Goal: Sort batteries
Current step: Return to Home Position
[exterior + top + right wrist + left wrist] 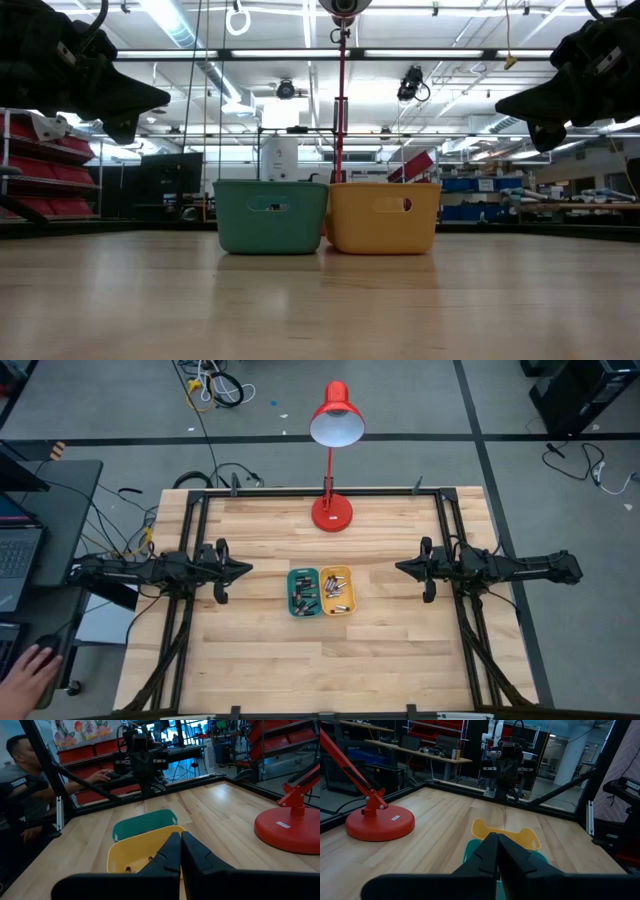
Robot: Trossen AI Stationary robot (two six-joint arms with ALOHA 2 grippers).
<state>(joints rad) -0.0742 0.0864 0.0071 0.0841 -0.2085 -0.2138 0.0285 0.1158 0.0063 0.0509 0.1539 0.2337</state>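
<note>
Two small trays stand side by side at the table's middle: a green tray [303, 592] on the left and a yellow tray [336, 589] on the right. Several tiny dark and silvery batteries [304, 596] lie in the green tray, and more batteries [337, 591] lie in the yellow one. My left gripper [246, 569] hovers shut, left of the green tray, well above the table [160, 98]. My right gripper [400, 568] hovers shut, right of the yellow tray, equally high [500, 104]. Both point at the trays and hold nothing.
A red desk lamp [332, 512] stands on its round base at the table's far middle, behind the trays. Black frame rails [196, 530] run along the table's left and right sides. A person's hand [30, 670] rests on a mouse off the table's left.
</note>
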